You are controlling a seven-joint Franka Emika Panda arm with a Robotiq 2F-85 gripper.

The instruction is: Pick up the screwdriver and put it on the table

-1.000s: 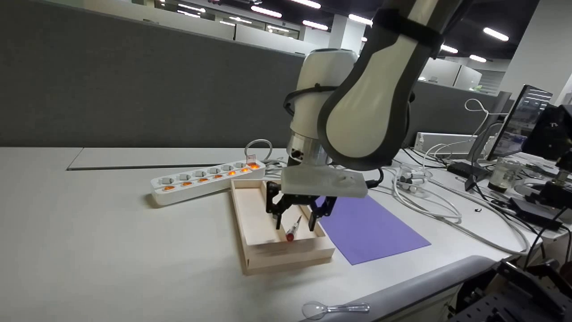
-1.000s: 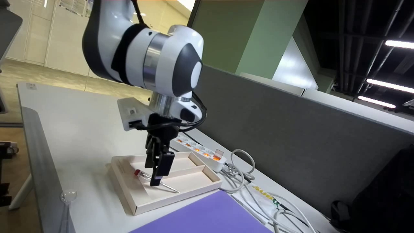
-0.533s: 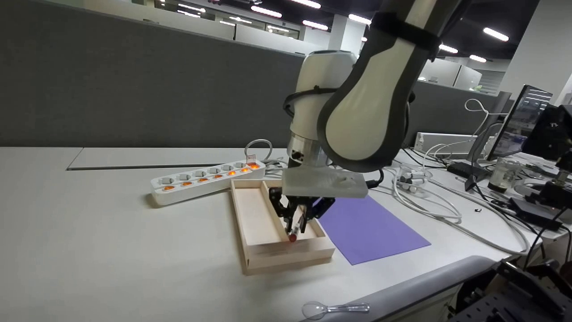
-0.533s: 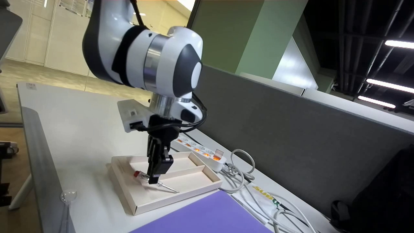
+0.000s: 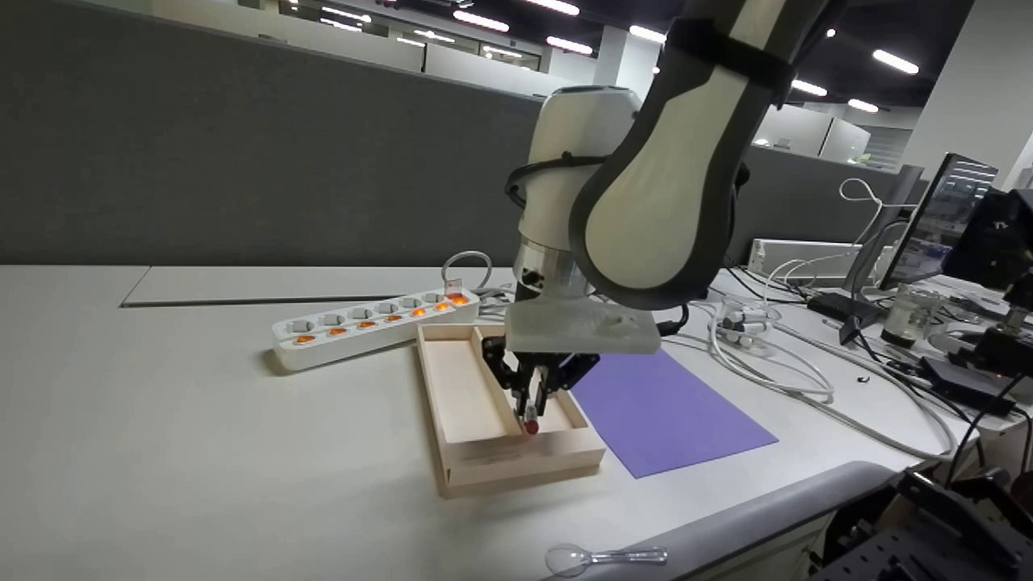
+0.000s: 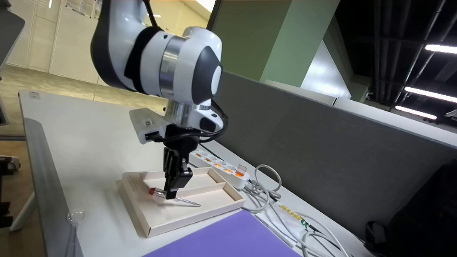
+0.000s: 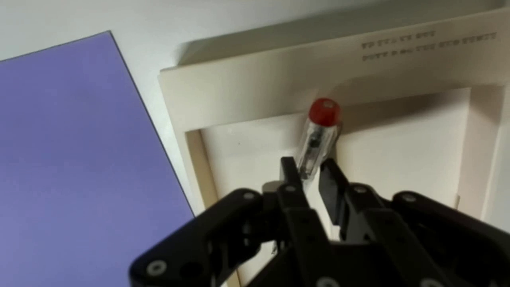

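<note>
The screwdriver (image 6: pixel 189 202), with its red end, clear handle and thin shaft, lies across the fingers of my gripper (image 5: pixel 530 410) over the wooden tray. In the wrist view the handle (image 7: pixel 312 145) passes between the fingertips, its red end pointing away from the gripper, and the jaws are drawn in on it. From an exterior view the gripper (image 6: pixel 171 194) hides the middle of the tool, while the shaft sticks out on the far side. Whether the screwdriver still touches the tray I cannot tell. The pale table (image 5: pixel 242 452) spreads out around the tray.
The shallow wooden tray (image 5: pixel 524 461), split by a divider, sits under the gripper. A purple mat (image 5: pixel 674 415) lies alongside it. Behind the tray stands a white power strip (image 5: pixel 375 332). Cables (image 5: pixel 815 387) run over the table, and a clear spoon (image 5: pixel 605 557) rests at its edge.
The jaws have closed from wide apart onto the screwdriver. In the last half second the gripper has stayed at about the same height, and the shaft tip has shifted a little.
</note>
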